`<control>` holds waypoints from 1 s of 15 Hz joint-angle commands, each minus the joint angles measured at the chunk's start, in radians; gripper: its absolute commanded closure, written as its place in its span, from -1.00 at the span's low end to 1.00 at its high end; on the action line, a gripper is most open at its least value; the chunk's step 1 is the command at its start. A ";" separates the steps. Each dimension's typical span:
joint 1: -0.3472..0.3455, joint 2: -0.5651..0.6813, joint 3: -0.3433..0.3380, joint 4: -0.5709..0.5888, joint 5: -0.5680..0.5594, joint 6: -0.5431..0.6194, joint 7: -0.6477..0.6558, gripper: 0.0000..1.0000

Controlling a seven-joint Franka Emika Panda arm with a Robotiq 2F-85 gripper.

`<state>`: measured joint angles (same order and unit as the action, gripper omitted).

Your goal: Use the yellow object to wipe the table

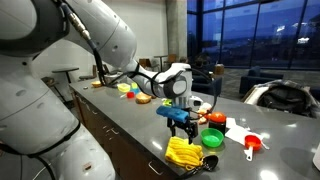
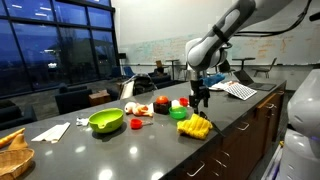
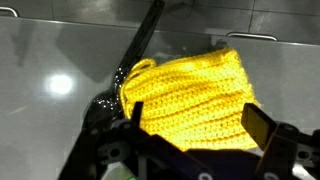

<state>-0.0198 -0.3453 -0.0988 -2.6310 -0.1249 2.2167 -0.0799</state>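
The yellow object is a knitted cloth (image 1: 183,152) lying on the dark counter near its front edge; it shows in both exterior views (image 2: 196,126). In the wrist view the yellow cloth (image 3: 195,95) fills the middle of the picture. My gripper (image 1: 181,125) hangs just above the cloth with its fingers pointing down (image 2: 200,101). In the wrist view the fingers (image 3: 195,125) are spread wide on either side of the cloth, open and empty.
A green bowl (image 2: 106,121), a red item (image 2: 136,124), a green cup (image 1: 213,138), a red measuring cup (image 1: 252,144), white paper (image 1: 238,131) and other small items lie on the counter (image 2: 150,140). A dark utensil (image 3: 140,50) lies beside the cloth.
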 commanded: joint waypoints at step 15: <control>0.002 0.167 -0.048 0.038 0.111 0.072 -0.402 0.87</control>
<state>-0.0187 -0.2146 -0.1431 -2.6173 -0.0459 2.2752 -0.4268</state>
